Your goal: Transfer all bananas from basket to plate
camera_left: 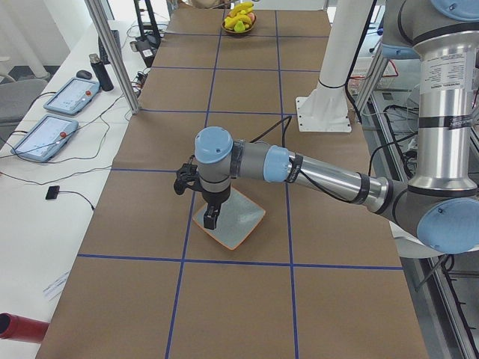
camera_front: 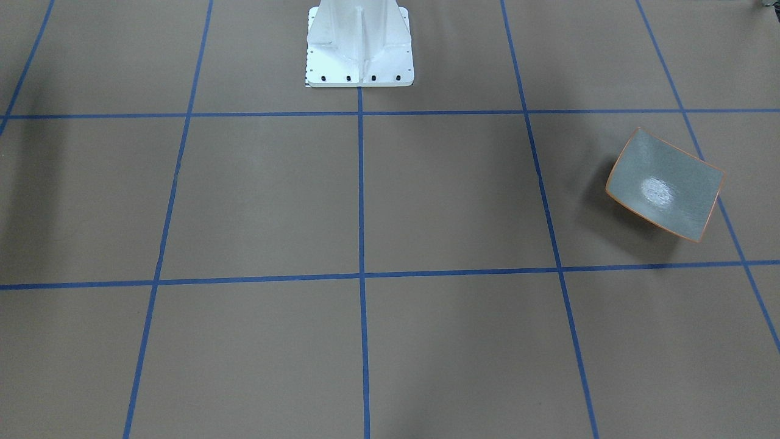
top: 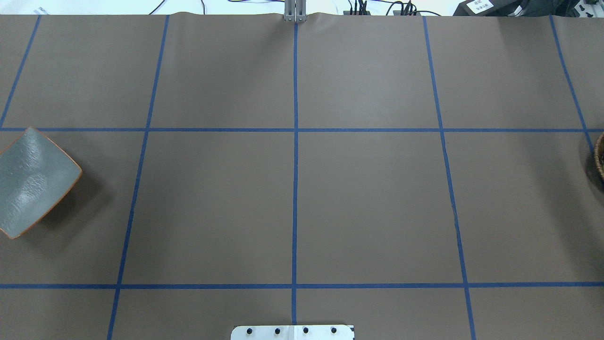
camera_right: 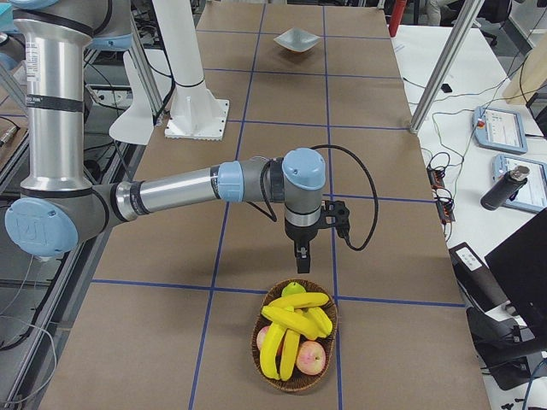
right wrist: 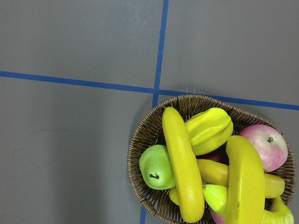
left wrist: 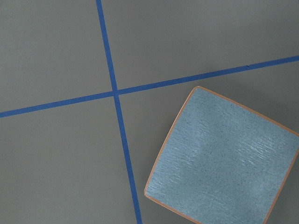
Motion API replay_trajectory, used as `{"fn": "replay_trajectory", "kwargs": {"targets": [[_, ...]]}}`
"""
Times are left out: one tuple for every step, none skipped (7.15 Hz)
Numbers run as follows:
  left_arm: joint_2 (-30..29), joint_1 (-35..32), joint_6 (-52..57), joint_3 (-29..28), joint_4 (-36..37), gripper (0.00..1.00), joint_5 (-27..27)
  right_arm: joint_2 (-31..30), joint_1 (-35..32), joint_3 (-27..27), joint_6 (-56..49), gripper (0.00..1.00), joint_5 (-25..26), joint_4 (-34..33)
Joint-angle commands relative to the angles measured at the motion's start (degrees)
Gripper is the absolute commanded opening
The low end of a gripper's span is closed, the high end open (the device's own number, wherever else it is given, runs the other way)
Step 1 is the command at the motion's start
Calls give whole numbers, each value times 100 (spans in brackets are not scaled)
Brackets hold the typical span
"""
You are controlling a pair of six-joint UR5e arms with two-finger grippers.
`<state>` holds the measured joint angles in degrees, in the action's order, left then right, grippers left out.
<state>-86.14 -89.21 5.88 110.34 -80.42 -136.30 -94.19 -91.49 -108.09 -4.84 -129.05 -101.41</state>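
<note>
You have right arm (camera_right: 171, 192) nearer: its jaws poised just short of basket (camera_right: 254, 346), lower centre of right side view; how far open, cannot tell. Your bananas (right wrist: 183, 168) heaped in basket, lower right of wrist frame, top two lying long axis top-to-bottom. At far end, plate (camera_left: 243, 217) holds no banana, left jaws near it, opening equally unclear

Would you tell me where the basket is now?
In the exterior right view, the basket sits at the table's near end, on the robot's right, close to the right gripper.
</note>
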Motion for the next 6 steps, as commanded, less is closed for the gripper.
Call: {"fn": "replay_trajectory", "kwargs": {"targets": [[-17,0,-16,-31,-9,100,-10,-143,0,208,-113,100,11,147],[-17,0,-16,-39,-9,100,-10,-344,9,453,-71,100,29,583],[-17,0,-16,-48,-9,100,-19,-468,9,769,0,100,38,1127],[-17,0,-25,-48,-9,100,-19,-495,9,1094,209,100,38,1611],[-17,0,-25,-48,-9,100,-19,-521,9,1297,237,100,38,1825],[-17,0,-25,-65,-9,100,-10,-609,9,1352,255,100,38,1844]]}}
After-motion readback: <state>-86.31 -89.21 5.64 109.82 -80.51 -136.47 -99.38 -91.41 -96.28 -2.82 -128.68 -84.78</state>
